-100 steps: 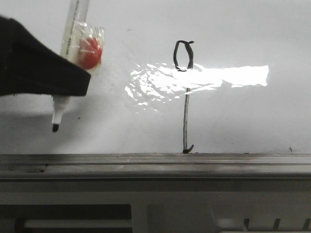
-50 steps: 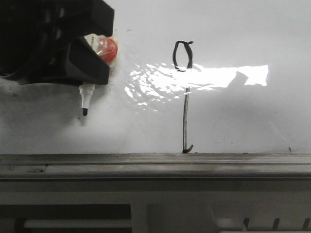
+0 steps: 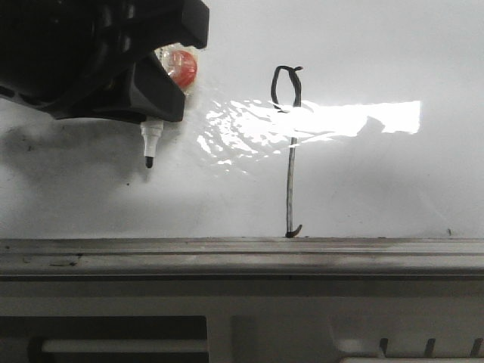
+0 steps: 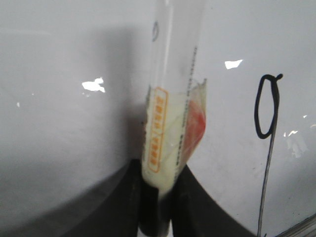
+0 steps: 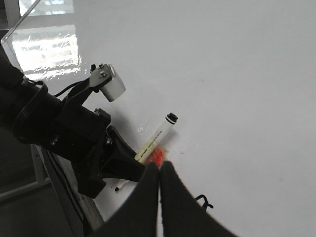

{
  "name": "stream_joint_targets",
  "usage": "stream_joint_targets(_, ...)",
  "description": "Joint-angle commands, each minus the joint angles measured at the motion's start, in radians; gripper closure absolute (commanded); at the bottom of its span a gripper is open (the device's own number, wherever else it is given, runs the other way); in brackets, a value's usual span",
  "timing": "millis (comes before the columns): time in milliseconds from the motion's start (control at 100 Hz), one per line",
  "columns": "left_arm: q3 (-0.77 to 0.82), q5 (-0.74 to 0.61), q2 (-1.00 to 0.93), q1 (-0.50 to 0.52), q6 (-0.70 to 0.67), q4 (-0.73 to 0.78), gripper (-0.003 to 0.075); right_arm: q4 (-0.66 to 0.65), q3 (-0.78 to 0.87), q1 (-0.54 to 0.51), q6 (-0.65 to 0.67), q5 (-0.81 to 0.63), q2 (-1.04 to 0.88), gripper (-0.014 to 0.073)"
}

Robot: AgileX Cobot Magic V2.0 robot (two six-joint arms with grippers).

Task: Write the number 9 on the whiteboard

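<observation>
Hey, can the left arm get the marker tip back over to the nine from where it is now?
Probably yes. The marker in the left end effector sits beside the number 9, only bare whiteboard between.

Three cameras on one whiteboard, two of them riding the wrists.

The front view sits low at the whiteboard's (image 3: 363,189) grey rail, facing forward across it, close to the number 9 (image 3: 289,151). The left wrist view looks along the marker (image 4: 170,98) from just behind the left gripper (image 4: 157,207), very near the board, the 9 beside it. The right wrist view looks from higher and farther over the right gripper (image 5: 159,173) at the left arm (image 5: 64,138); all three share the marker.
</observation>
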Motion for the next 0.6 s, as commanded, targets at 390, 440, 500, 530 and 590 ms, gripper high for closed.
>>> stream_joint_targets(390, -0.007, -0.183, 0.034, 0.015, -0.005, -0.040, 0.0401, 0.033, -0.035, -0.004, -0.007, -0.071, -0.005, 0.0657)
stream_joint_targets(440, -0.007, -0.183, 0.034, 0.015, -0.005, -0.040, 0.0395, 0.033, -0.035, -0.004, -0.007, -0.070, -0.005, 0.0657)
stream_joint_targets(500, -0.008, -0.173, 0.026, 0.015, -0.005, -0.040, 0.0346, 0.033, -0.035, -0.004, -0.007, -0.065, -0.005, 0.0657)
stream_joint_targets(530, -0.008, -0.165, 0.018, 0.015, -0.005, -0.040, 0.0312, 0.033, -0.035, -0.004, -0.007, -0.062, -0.005, 0.0657)
stream_joint_targets(590, -0.008, -0.153, -0.011, 0.013, -0.005, -0.040, 0.0238, 0.033, -0.035, -0.004, -0.007, -0.041, -0.007, 0.0657)
